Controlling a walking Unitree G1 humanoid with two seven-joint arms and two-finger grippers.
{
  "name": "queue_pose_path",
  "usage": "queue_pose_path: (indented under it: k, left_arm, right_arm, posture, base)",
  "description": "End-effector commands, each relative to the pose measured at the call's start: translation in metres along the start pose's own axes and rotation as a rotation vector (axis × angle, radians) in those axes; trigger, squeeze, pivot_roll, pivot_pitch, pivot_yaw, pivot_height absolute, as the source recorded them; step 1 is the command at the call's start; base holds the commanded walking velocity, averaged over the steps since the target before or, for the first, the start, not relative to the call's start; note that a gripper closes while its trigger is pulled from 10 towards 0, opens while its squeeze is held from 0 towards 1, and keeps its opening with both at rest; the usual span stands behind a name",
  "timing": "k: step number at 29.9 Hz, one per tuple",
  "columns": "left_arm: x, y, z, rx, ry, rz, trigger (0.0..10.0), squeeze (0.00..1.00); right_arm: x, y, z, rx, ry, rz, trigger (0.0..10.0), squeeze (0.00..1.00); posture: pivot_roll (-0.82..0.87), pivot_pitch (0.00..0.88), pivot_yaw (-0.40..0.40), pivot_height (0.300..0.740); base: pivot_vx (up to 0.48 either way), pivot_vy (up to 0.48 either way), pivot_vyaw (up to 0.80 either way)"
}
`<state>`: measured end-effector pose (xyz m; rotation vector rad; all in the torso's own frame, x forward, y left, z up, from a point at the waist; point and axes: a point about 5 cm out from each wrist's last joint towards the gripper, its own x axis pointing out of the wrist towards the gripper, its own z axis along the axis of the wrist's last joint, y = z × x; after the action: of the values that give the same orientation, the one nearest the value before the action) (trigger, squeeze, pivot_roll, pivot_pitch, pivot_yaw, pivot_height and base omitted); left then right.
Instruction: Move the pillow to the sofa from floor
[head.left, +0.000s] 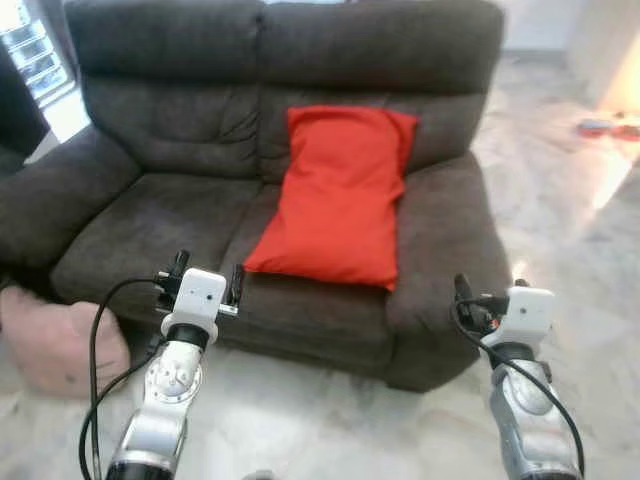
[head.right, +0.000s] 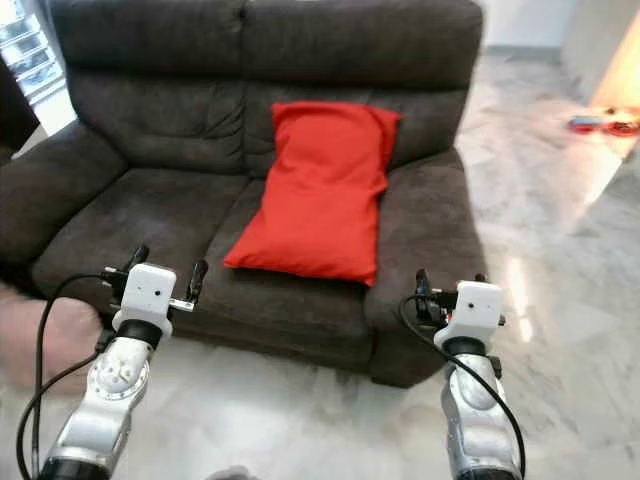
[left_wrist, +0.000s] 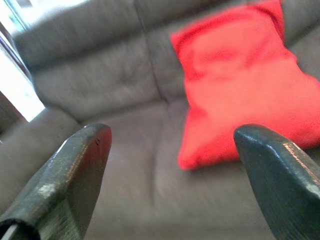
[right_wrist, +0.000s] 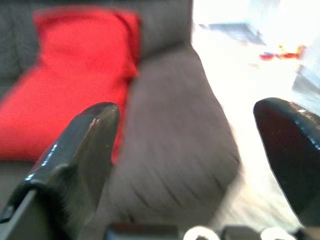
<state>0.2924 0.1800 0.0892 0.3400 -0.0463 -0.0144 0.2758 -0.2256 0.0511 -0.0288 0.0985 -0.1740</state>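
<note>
While both arms hover in front of the sofa (head.left: 150, 210), left pincer (head.left: 207, 284) is spread wide, holding nothing; right pincer (right_wrist: 200, 150) likewise released, near the sofa's right armrest. Red pillow (head.left: 340, 195) lies on the sofa's right seat, top leaning on the backrest. Task looks done; only pulling back is left. Pinkish object (head.left: 55, 335) beside the sofa's left corner is cut off, unclear. Wrist views blurred.

Right wrist cam, blurred: right gripper (right_wrist: 187, 150) fingers spread wide, nothing between them. Ahead, dark brown sofa (right_wrist: 170, 150) armrest bulks at 12 o'clock. Red pillow (right_wrist: 70, 80) lies on the seat at 10 o'clock, against the backrest. Bright pale floor (right_wrist: 240, 75) at 2 o'clock.
</note>
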Motion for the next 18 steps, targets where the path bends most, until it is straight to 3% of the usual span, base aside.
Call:
queue_pose_path:
  k: [1, 4, 5, 10, 16, 18]
  left_arm:
    - [-0.002, 0.002, -0.021, -0.019, 0.09, -0.016, 10.0, 0.0]
    - [-0.005, -0.001, -0.035, -0.019, 0.155, -0.037, 10.0, 0.0]
    - [-0.014, -0.005, -0.057, -0.017, 0.251, -0.06, 10.0, 0.0]
    - [-0.037, -0.014, -0.098, 0.001, 0.451, -0.114, 10.0, 0.0]
    - [-0.058, -0.01, -0.123, -0.034, 0.611, -0.074, 10.0, 0.0]
    - [-0.063, -0.003, -0.13, -0.106, 0.665, -0.01, 10.0, 0.0]
  right_arm:
    - [-0.001, -0.001, -0.017, -0.009, 0.075, -0.001, 10.0, 0.0]
    - [-0.005, -0.004, -0.033, -0.02, 0.155, -0.011, 10.0, 0.0]
    - [-0.014, -0.009, -0.056, -0.031, 0.277, -0.026, 10.0, 0.0]
    - [-0.041, -0.008, -0.098, -0.045, 0.512, -0.032, 10.0, 0.0]
    - [-0.067, -0.002, -0.125, -0.025, 0.676, -0.024, 10.0, 0.0]
    - [-0.075, 0.0, -0.132, -0.022, 0.723, -0.025, 10.0, 0.0]
  posture:
    - [0.12, 0.066, -0.006, 0.74]
    - [0.13, 0.063, -0.006, 0.74]
    - [0.13, 0.058, -0.006, 0.74]
    - [0.12, 0.052, -0.002, 0.74]
    - [0.11, 0.044, 0.003, 0.74]
    - [0.11, 0.044, 0.001, 0.74]
  base:
    - [0.0, 0.0, 0.0]
    - [0.0, 0.0, 0.0]
    - [0.0, 0.0, 0.0]
    - [0.0, 0.0, 0.0]
    - [0.0, 0.0, 0.0]
    - [0.0, 0.0, 0.0]
